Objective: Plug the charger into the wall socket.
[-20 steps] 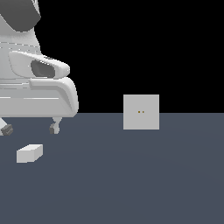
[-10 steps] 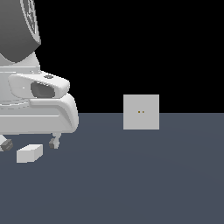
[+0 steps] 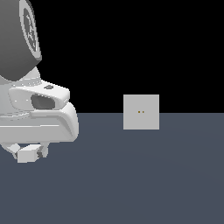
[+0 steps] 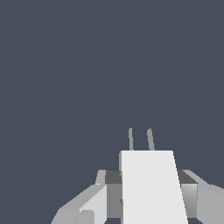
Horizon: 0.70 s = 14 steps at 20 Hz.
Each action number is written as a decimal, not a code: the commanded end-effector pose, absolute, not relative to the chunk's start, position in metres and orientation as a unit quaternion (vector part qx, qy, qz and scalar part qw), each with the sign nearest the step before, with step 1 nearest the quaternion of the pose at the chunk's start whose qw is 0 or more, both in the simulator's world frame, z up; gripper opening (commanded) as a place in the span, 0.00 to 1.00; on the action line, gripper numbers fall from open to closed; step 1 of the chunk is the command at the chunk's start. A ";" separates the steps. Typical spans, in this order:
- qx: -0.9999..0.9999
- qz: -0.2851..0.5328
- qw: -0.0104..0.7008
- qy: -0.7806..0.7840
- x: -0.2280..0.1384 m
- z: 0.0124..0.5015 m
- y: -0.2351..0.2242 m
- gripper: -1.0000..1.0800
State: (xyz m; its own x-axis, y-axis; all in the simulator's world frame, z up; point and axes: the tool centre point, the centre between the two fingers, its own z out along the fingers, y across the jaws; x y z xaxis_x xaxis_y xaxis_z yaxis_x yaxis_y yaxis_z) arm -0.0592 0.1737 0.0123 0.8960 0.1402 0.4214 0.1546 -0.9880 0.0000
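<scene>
Exterior view: white arm fills exterior view's left, gripper (image 3: 29, 153) low over dark grey floor (image 3: 144, 183), fingers either side of off-white charger (image 3: 27, 154), seemingly clamped on it. Wall socket (image 3: 141, 112) upright, well apart toward exterior view's right. Wrist view: charger (image 4: 151, 188) between fingers (image 4: 83, 210), two thin prongs (image 4: 140, 140) projecting from its far end.
</scene>
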 end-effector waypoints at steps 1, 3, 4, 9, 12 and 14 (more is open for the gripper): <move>-0.973 -0.215 0.017 -0.076 -0.059 0.012 0.175 0.00; -0.973 -0.215 0.017 -0.076 -0.059 0.012 0.175 0.00; -0.973 -0.215 0.017 -0.076 -0.059 0.012 0.175 0.00; -0.974 -0.215 0.017 -0.075 -0.059 0.012 0.173 0.00; -0.974 -0.215 0.016 -0.073 -0.059 0.014 0.169 0.00; -0.974 -0.215 0.016 -0.071 -0.058 0.016 0.163 0.00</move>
